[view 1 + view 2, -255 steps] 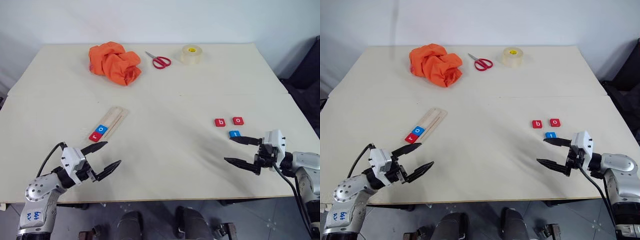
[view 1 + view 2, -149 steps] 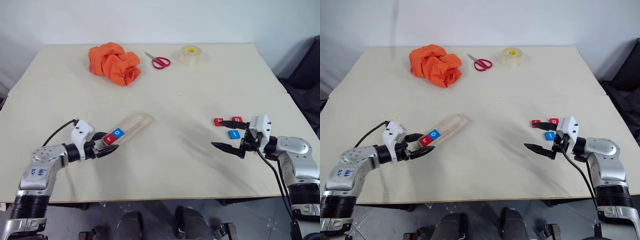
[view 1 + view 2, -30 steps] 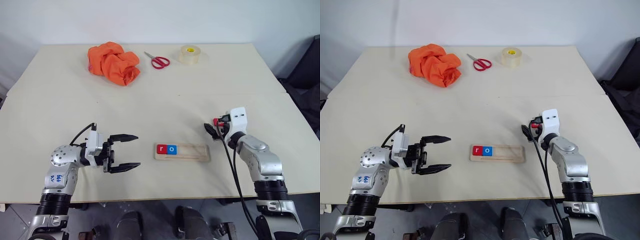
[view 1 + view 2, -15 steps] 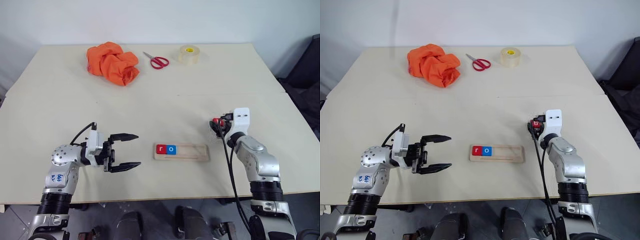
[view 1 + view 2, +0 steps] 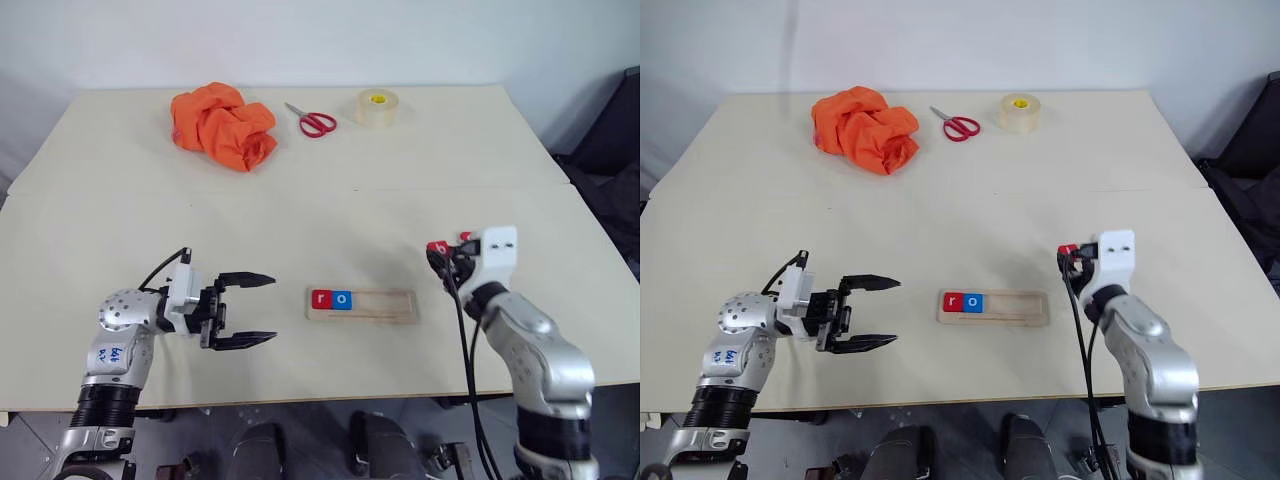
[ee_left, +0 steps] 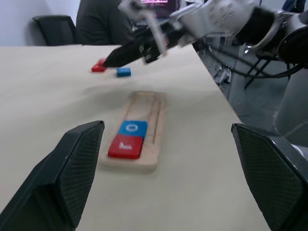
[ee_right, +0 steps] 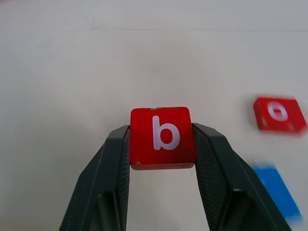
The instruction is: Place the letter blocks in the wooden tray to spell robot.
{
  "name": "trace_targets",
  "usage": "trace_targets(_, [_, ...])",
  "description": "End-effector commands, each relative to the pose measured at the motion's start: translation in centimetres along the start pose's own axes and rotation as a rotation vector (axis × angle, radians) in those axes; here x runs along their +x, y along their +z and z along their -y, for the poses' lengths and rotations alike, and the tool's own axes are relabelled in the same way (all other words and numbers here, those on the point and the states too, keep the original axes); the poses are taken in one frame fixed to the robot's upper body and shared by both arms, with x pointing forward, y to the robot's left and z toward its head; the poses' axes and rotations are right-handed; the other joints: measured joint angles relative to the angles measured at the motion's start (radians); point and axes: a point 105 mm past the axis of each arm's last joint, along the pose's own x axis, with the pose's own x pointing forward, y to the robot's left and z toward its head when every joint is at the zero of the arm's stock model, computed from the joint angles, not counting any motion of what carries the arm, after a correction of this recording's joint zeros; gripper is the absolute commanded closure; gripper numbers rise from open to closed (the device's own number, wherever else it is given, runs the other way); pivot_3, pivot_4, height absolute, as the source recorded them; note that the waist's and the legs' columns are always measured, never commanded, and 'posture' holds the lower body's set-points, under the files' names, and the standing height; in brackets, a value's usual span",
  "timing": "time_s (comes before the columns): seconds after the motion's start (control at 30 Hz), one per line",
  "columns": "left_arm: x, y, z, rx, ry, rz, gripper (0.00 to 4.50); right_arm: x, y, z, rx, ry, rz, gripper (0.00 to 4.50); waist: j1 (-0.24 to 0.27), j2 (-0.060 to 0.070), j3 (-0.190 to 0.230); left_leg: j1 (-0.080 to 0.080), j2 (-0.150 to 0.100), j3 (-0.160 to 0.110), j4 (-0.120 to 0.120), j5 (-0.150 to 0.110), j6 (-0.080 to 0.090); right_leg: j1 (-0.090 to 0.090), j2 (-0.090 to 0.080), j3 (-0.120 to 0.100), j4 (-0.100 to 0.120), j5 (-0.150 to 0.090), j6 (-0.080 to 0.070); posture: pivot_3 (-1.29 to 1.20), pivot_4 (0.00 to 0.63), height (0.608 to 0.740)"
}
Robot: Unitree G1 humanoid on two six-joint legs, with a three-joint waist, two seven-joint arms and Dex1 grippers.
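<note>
While my right hand (image 7: 161,139) clamps the red b block (image 7: 161,137) between its fingers, I see it has drawn back toward me from where it pinched a second ago, lifting the block clear of the surface (image 5: 330,200). The red o block (image 7: 279,114) and a blue block (image 7: 275,191) lie beyond it. The wooden tray (image 5: 362,304) holds r (image 5: 321,298) and o (image 5: 342,299) at its left end. My left hand (image 5: 246,311) hovers beside it, fingers apart, unmoved.

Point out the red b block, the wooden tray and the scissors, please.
red b block (image 7: 161,137): right wrist view, its lettered face.
wooden tray (image 5: 385,304): left eye view, bare grooved part right of the tiles.
scissors (image 5: 320,124): left eye view, red handle loops.
</note>
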Motion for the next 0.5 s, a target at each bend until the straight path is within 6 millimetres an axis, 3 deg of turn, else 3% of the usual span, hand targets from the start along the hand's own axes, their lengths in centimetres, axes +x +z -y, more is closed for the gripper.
trace_targets(0.03, [-0.1, 0.7, -0.6, 0.041, -0.016, 0.014, 0.0, -2.1, 0.4, 0.0, 0.001, -0.037, 0.012, 3.04, -0.002, 0.0, 0.0, 0.0, 0.0, 0.0, 0.0, 0.0, 0.0, 0.0, 0.0, 0.0, 0.0, 0.0, 0.0, 0.0, 0.15, 0.74])
trace_targets(0.17, [0.2, 0.9, -1.3, 0.055, -0.014, 0.019, 0.0, -2.8, -1.4, 0.2, 0.057, -0.087, -0.042, 3.04, -0.004, 0.0, 0.0, 0.0, 0.0, -0.001, 0.0, 0.0, 0.0, 0.0, 0.0, 0.0, 0.0, 0.0, 0.0, 0.0, 0.15, 0.74])
trace_targets(0.4, [0.4, 1.0, -1.5, 0.063, -0.018, 0.023, 0.0, -2.3, -2.2, 1.1, 0.094, -0.128, -0.051, 3.04, -0.005, 0.0, 0.0, 0.0, 0.0, -0.001, 0.0, 0.0, 0.0, 0.0, 0.001, 0.0, 0.0, 0.0, 0.0, 0.0, 0.15, 0.74])
trace_targets(0.43, [0.4, 1.0, -1.5, 0.064, -0.017, 0.023, 0.0, -2.3, -2.1, 1.0, 0.092, -0.122, -0.043, 2.3, -0.005, 0.0, 0.0, 0.0, 0.0, -0.001, 0.0, 0.0, 0.0, 0.0, 0.0, 0.0, 0.0, 0.0, 0.0, 0.0, 0.15, 0.74])
trace_targets(0.5, [0.3, 1.1, -1.4, 0.065, -0.014, 0.024, 0.0, -2.5, -1.7, 0.8, 0.076, -0.102, -0.027, 1.65, -0.004, 0.0, 0.0, 0.0, 0.0, -0.001, 0.0, 0.0, 0.0, 0.0, 0.0, 0.0, 0.0, 0.0, 0.0, 0.0, 0.15, 0.74])
